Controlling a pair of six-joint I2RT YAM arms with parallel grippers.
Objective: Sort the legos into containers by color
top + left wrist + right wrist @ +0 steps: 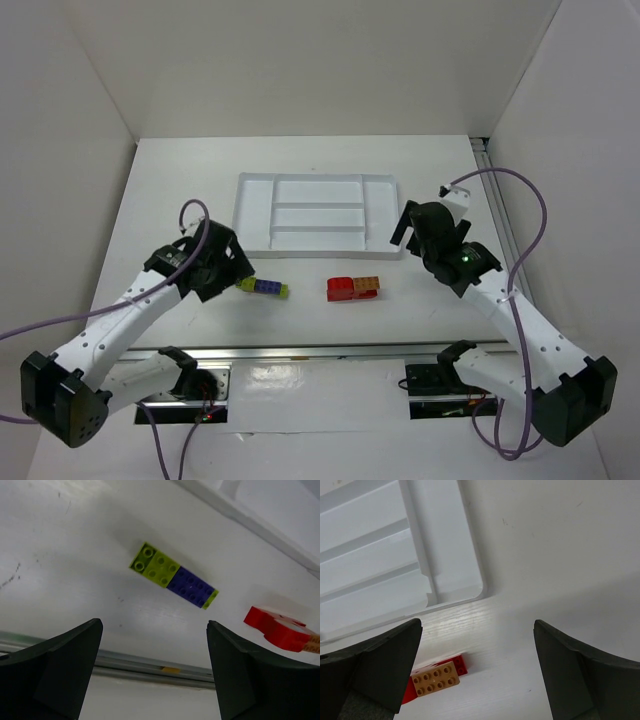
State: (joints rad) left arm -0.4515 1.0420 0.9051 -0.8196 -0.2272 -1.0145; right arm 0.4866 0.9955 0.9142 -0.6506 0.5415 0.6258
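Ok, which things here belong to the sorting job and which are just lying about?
Job: green-purple brick row; red-orange bricks; tray, still empty.
Not the job: rail along the near edge; table.

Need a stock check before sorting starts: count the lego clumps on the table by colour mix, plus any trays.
Lime green and purple lego row: 1
Red and orange lego cluster: 1
White tray: 1
Total: 3
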